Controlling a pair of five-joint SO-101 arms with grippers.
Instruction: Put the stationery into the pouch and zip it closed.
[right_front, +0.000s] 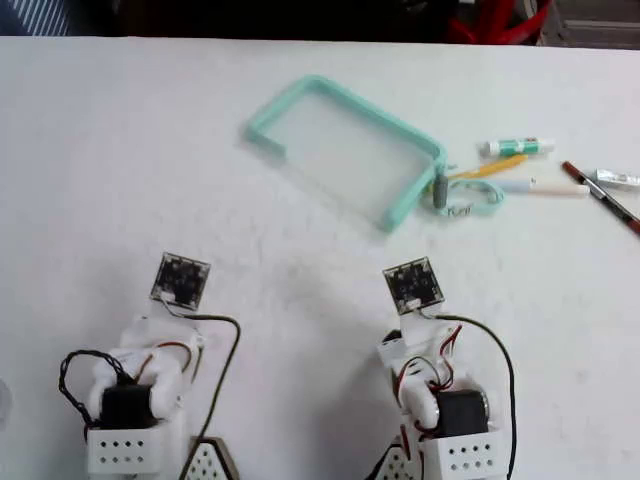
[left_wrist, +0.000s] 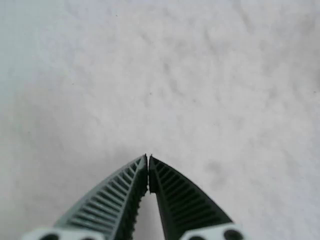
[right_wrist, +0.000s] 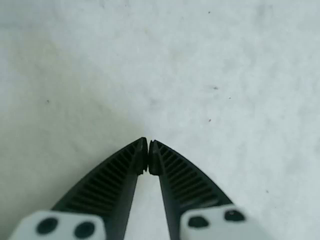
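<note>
Left claw (left_wrist: 148, 160): clenched, ribbed fingers meeting at the tips, nothing between them. It sits low over bare white bench (left_wrist: 190, 75).

Right claw (right_wrist: 148, 144): also clenched, tips together, nothing held. Plain bench surface under it too.

High view: both arms are folded back at the near edge of the bench, left arm (right_front: 135, 400) and right arm (right_front: 445, 400) side by side and well apart. Each has a small dark square board at its front end, facing up.

Pouch (right_front: 345, 155): lies flat on the bench beyond the arms, nearer the right arm's side. It has a clear body with mint-green edging and is set at a slant. Nothing can be seen inside it. A grey zip pull (right_front: 438, 190) sits at the pouch's right-hand corner, with a mint-green loop (right_front: 482, 200) trailing off from it onto the bench.

Stationery: all outside the pouch, clustered just past that corner
- white stick with a green middle (right_front: 518, 147), farthest back
- yellow pen (right_front: 487, 168), slanted, its near end just beside the zip pull
- white pen (right_front: 545, 187), lying just beside the loop
- dark red pencil (right_front: 602, 198), slanted, toward the bench's right edge
- small white tube (right_front: 614, 178), touching or crossing the pencil; cannot tell which
</note>
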